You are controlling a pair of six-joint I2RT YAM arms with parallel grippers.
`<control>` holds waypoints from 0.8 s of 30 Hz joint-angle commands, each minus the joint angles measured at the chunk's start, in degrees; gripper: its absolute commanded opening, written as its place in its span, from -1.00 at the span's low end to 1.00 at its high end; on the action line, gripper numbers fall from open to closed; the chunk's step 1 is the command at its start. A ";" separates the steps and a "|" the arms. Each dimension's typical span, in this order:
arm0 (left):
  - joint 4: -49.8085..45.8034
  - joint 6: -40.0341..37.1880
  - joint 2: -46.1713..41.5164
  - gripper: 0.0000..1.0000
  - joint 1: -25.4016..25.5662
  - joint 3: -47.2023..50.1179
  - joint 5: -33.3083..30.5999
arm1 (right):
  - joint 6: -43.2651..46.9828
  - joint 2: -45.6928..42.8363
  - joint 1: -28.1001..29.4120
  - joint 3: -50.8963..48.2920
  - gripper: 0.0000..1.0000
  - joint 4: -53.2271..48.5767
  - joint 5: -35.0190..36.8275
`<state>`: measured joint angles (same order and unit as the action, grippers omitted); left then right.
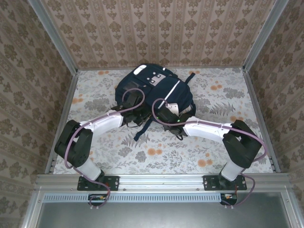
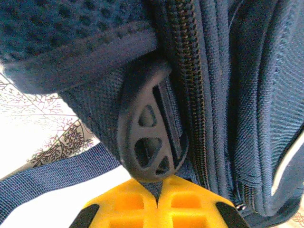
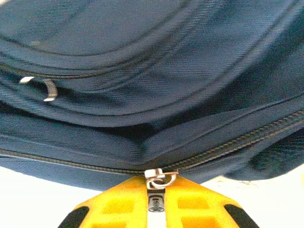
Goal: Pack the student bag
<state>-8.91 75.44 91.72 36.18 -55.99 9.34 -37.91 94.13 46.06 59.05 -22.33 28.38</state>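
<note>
Two arms reach in to the near edge of the student bag (image 1: 152, 90). It lies flat on the floral table (image 1: 156, 154), toward the far middle, with its grey-white patches at the far end.

Left gripper (image 2: 156, 190): yellow fingers pressed together, a sliver of navy fabric nipped between the tips. This is just below a dark plastic strap fitting (image 2: 147, 137) at the bag's lower corner. A loose webbing strap (image 2: 52, 178) trails off to the side across the table.

Right gripper (image 3: 157, 190): fingers drawn in on the zipper pull (image 3: 154, 204), which lies in the narrow slot between them. The silver slider (image 3: 159, 176) sits right at the tips. The zipper track (image 3: 237, 142) runs off to both sides and looks closed along the stretch in view.

Step judged: left arm anchors the bag while the right draws the zipper open. Packing proper not yet begun.

Risks:
- The pull tab is small and smooth, and the hold is narrow. It could slip out under load, most likely if the pull direction leaves the line of the track.
- The left pinch is on thin fabric only. If it lets go, the whole bag would slide with the right arm and the slider would not travel.
- The track curves around the corner. Slack cloth bunched near the slider could jam it.
- The loose strap lies near both wrists and could snag.
</note>
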 commanded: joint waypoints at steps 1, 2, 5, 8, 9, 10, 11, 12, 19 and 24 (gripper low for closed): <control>-1.00 -0.36 -4.87 -1.00 -2.46 0.77 -1.96 | -1.11 -3.64 -2.80 -3.48 -0.73 -4.27 4.23; -1.15 -0.47 -5.28 -1.00 -2.80 1.17 -2.04 | -1.04 -4.35 -3.42 -4.20 -0.73 -4.22 4.18; -1.88 -1.14 -6.74 -1.00 -4.17 2.32 -2.04 | -0.98 -6.65 -5.58 -6.41 -0.71 -4.21 3.93; -3.11 -2.14 -8.62 -1.00 -6.50 3.97 -1.96 | -0.51 -8.77 -8.38 -9.04 -0.71 -3.15 2.34; -3.42 -2.48 -9.27 -1.00 -7.43 4.63 -1.80 | -0.29 -9.24 -9.18 -9.52 -0.71 -2.90 1.71; -3.66 -3.01 -10.07 -1.00 -8.50 5.29 -1.57 | -0.03 -9.64 -9.93 -10.05 -0.71 -2.58 1.15; -4.04 -3.75 -10.68 -1.00 -9.59 5.98 -1.37 | 0.39 -9.93 -10.57 -10.38 -0.70 -2.26 0.74; -4.50 -4.49 -11.22 -1.00 -11.36 6.42 -1.18 | 0.75 -10.08 -11.01 -10.60 -0.70 -1.95 0.32; -7.11 -12.46 -11.79 -1.00 -22.18 8.11 3.61 | 2.34 -8.98 -12.23 -9.85 -0.68 -0.89 -2.04; -10.98 -17.55 -10.38 -0.95 -25.29 4.43 6.53 | 3.28 -10.33 -12.22 -10.27 -0.48 3.09 -7.79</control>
<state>-15.55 63.29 82.11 13.98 -48.29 20.16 -35.35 85.23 35.88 49.87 -17.52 18.33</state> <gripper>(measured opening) 0.037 0.233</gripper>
